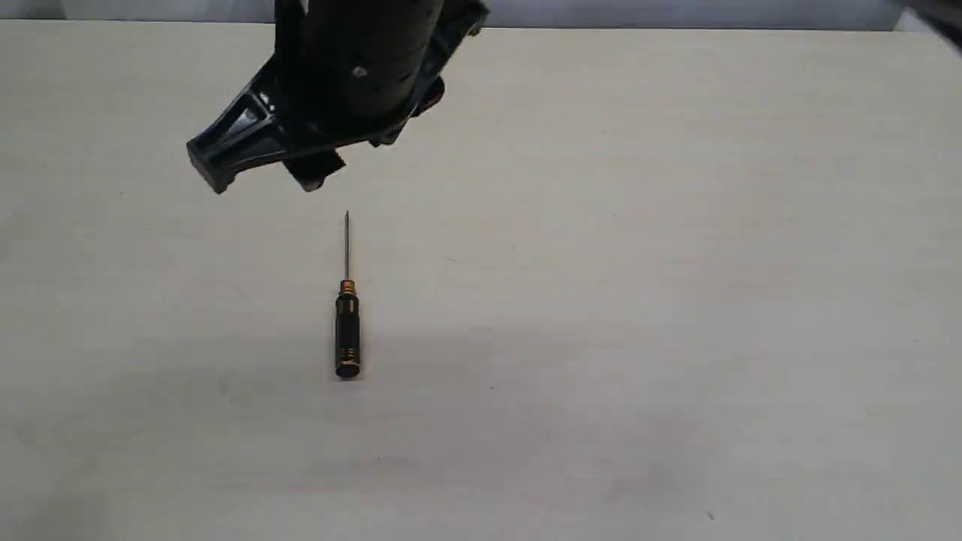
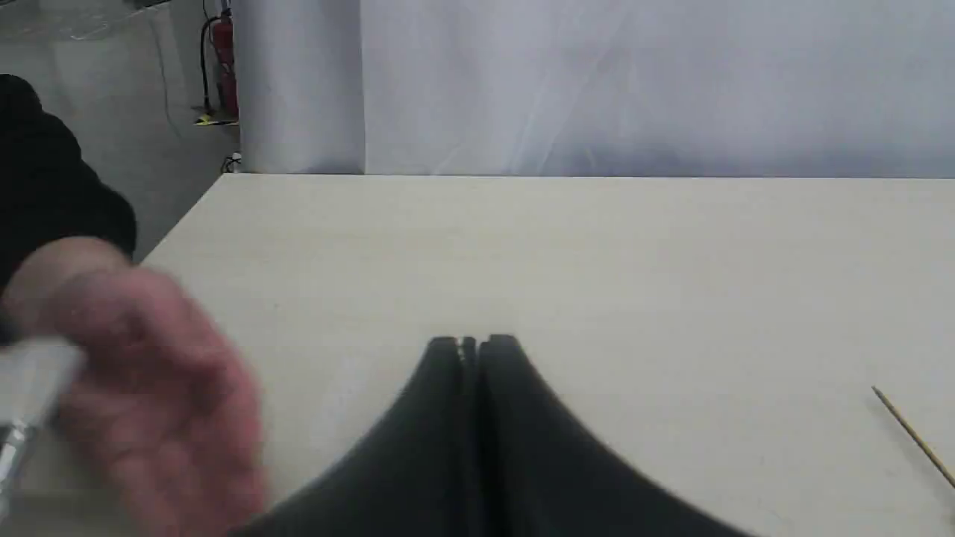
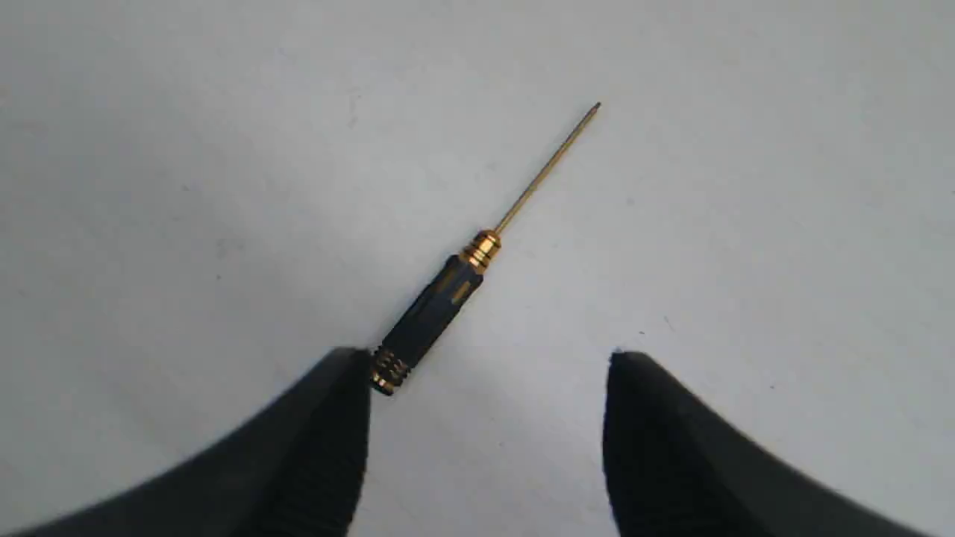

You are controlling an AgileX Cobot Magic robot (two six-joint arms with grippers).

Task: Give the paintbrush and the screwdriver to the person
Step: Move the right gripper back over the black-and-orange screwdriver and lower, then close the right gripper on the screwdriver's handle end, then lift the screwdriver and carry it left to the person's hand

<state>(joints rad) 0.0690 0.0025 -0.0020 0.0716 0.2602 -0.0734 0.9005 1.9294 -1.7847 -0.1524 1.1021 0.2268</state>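
Screwdriver is seen lying flat on the table, left of the middle of the exterior view. Its thin shaft is pointed to 12 o'clock and its black handle and gold end cap to 6 o'clock. At about 11 to 12 o'clock from the tip, and apart from it in that view, a black robot arm is seen hanging over the table. It is the right arm.

In the right wrist view the right gripper is shown spread wide and holding nothing. The screwdriver is seen lying slantwise ahead of the gap, with its end cap just beside one fingertip. Whether the two touch cannot be told.

In the left wrist view the left gripper is shown pressed together over the table, with its fingertips meeting and nothing held. Only the tip of the screwdriver's shaft is caught at the picture's edge, well apart from this gripper.

A blurred pale and silver shape, taken to be the paintbrush, is seen at the person's hand, by the table's side edge. Whether it is gripped cannot be told through the blur. A black sleeve is seen behind the hand. A white curtain and a red fire extinguisher are seen beyond the table.
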